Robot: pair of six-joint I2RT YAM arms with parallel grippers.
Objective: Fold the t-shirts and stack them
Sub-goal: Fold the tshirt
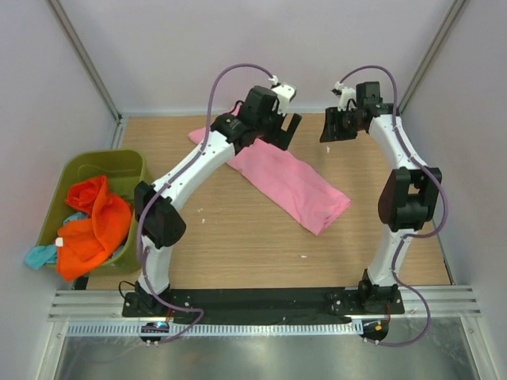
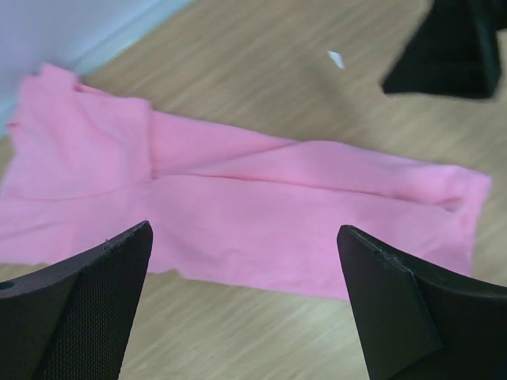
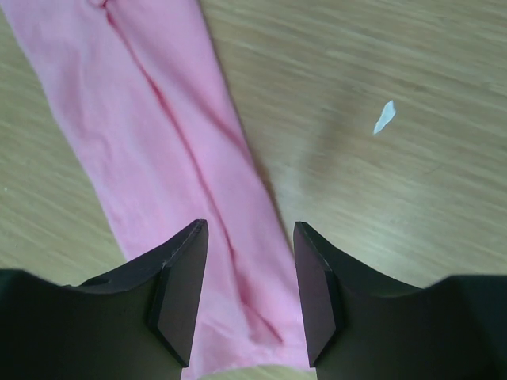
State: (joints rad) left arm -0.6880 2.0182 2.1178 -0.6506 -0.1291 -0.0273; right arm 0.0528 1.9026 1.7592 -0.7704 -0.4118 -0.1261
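One olive-green bin (image 1: 119, 162) at the left edge of the table (image 1: 238, 245) holds heaped orange t-shirts (image 1: 99, 226), and a teal t-shirt (image 1: 38, 255) hangs over its near corner. Farther in, the pink t-shirt (image 1: 293, 182) lies on the wood as a long folded strip, slanting toward the far left. Over its far part the left gripper (image 1: 287, 133) hovers with jaws spread wide and nothing between them; the right gripper (image 1: 333, 131), off to the right, has its jaws partly apart and also holds nothing.
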